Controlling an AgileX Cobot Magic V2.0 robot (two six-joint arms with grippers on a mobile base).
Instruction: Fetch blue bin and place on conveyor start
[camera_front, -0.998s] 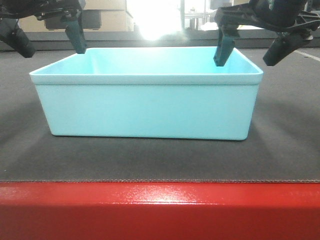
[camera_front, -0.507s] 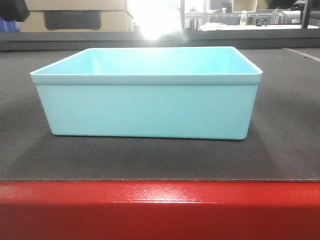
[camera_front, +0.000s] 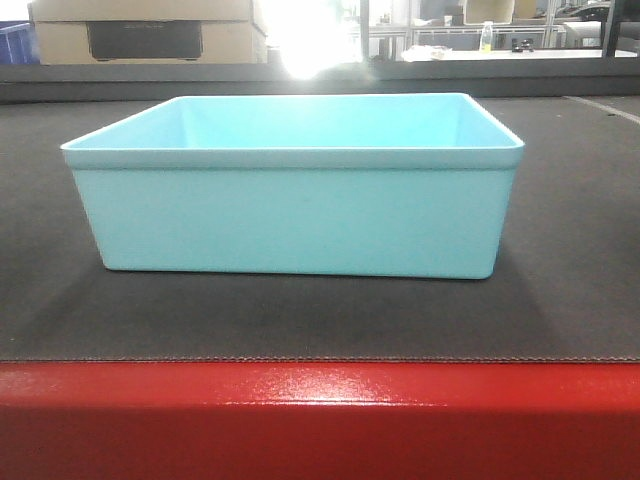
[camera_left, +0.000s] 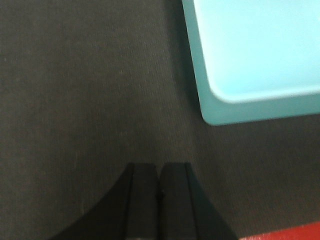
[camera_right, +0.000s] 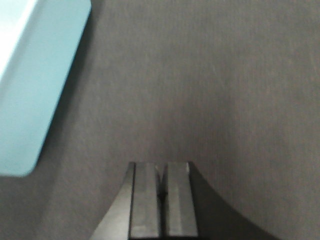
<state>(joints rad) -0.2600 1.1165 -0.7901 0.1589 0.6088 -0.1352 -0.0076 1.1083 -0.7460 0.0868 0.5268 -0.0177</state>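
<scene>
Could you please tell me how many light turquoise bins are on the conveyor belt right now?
1. The blue bin sits empty on the dark belt, just behind the red frame. Both wrist views show only this bin's corners; bins beyond the views can't be ruled out.

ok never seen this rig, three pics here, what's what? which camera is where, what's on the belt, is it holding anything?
It is a two-armed robot on a mobile base, with a camera on each wrist and one facing forward.

The front view looks across a dark conveyor belt edged by a red frame. A pale blue bin stands upright on the belt, and no arm shows in this view.

The left wrist view looks down past the left gripper: its two dark fingers are pressed together, holding nothing, above bare belt, with a corner of the bin off to one side.

The right wrist view shows the same for the right gripper: shut, empty, over the belt, apart from the bin's side.

So nothing is held; the bin sits on the belt by itself.
</scene>
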